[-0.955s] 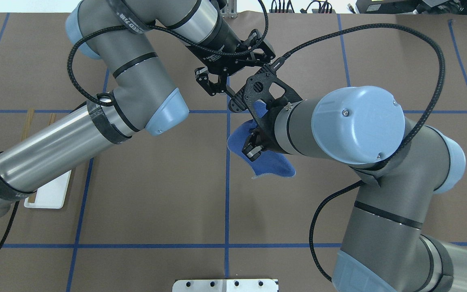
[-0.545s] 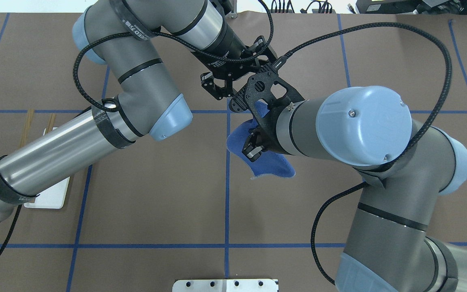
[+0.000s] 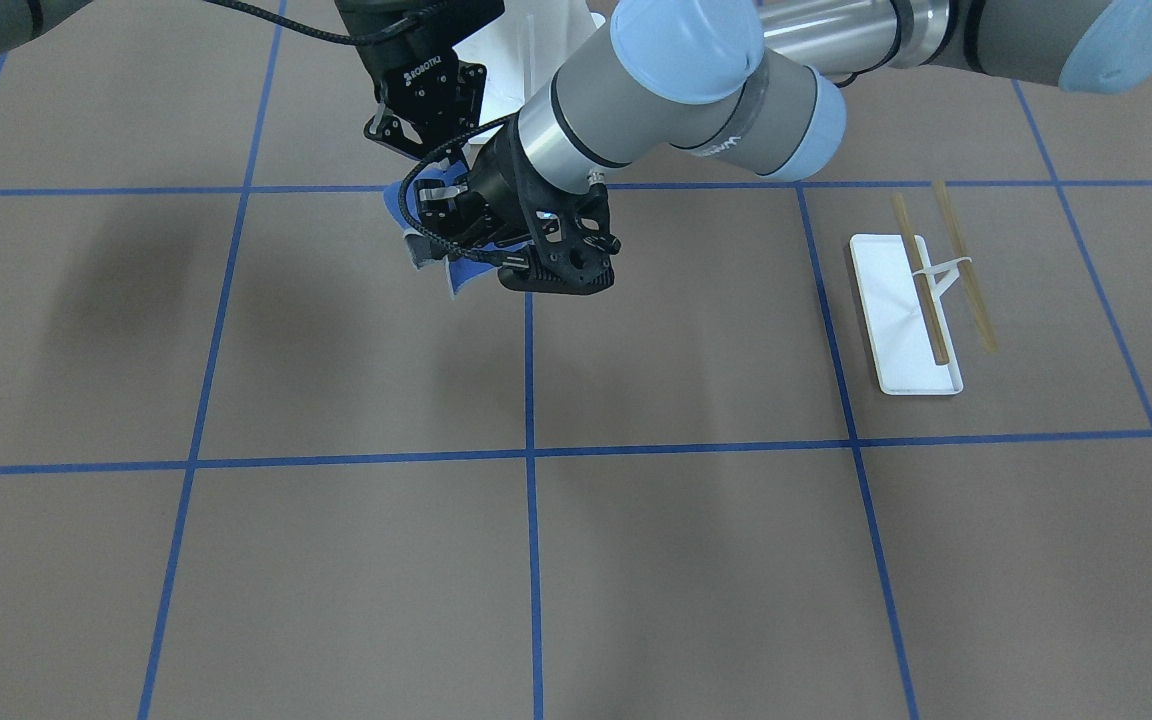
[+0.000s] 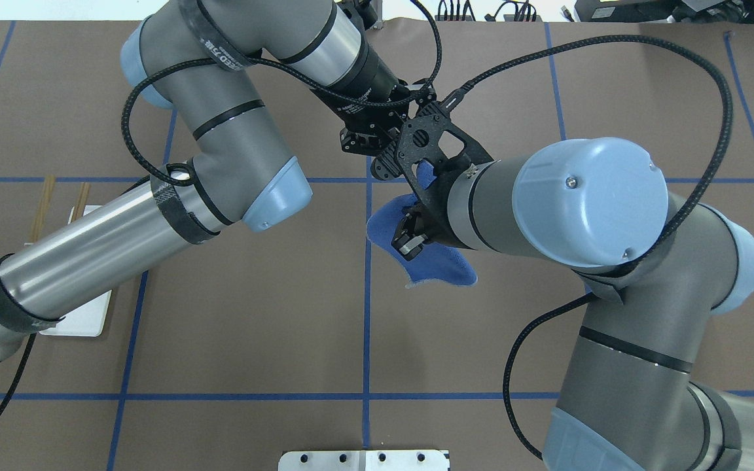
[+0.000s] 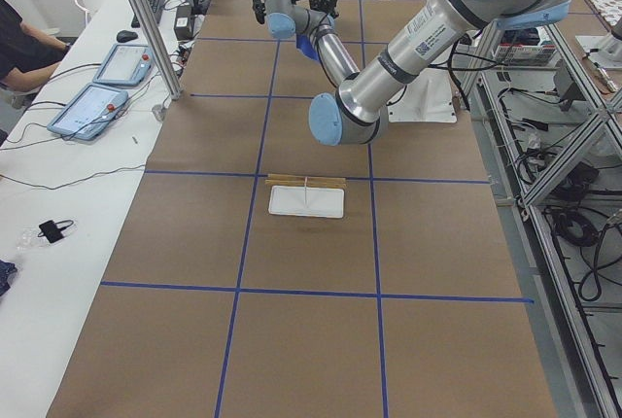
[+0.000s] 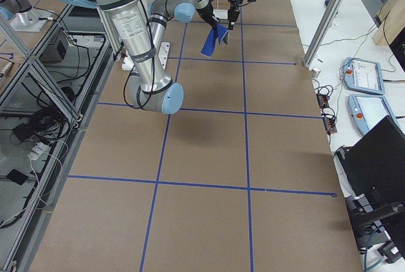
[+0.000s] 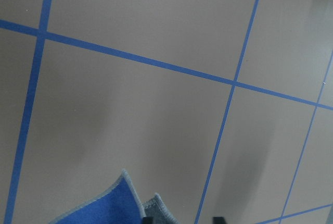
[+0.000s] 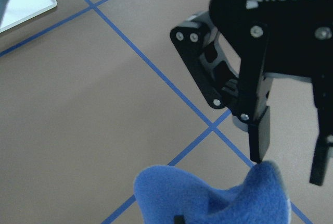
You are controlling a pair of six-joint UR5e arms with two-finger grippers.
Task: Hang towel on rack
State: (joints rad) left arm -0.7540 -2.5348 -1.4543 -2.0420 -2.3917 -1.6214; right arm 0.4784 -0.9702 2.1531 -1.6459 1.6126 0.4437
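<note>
The towel (image 4: 439,267) is bright blue and hangs bunched above the table's middle, pinched by my right gripper (image 4: 410,235), which is shut on its upper part. It also shows in the front view (image 3: 463,276) and the right wrist view (image 8: 208,198). My left gripper (image 8: 289,161) is closing, and one finger (image 8: 259,135) is just over the towel's top fold. In the left wrist view a towel corner (image 7: 104,208) lies beside its fingertips. The rack (image 3: 904,325) stands far off on my left side, its two wooden rods (image 3: 924,300) bare.
The right wrist's black camera mount (image 4: 426,140) covers the left gripper's fingers from overhead. The white bolted pedestal plate (image 4: 364,460) sits at the table's near edge. The left forearm passes over the rack's white base (image 4: 82,315). Blue tape lines cross the brown table.
My left gripper has moved right, toward the towel, and now sits partly under the right wrist's camera mount. The right gripper and the towel have stayed in place.
</note>
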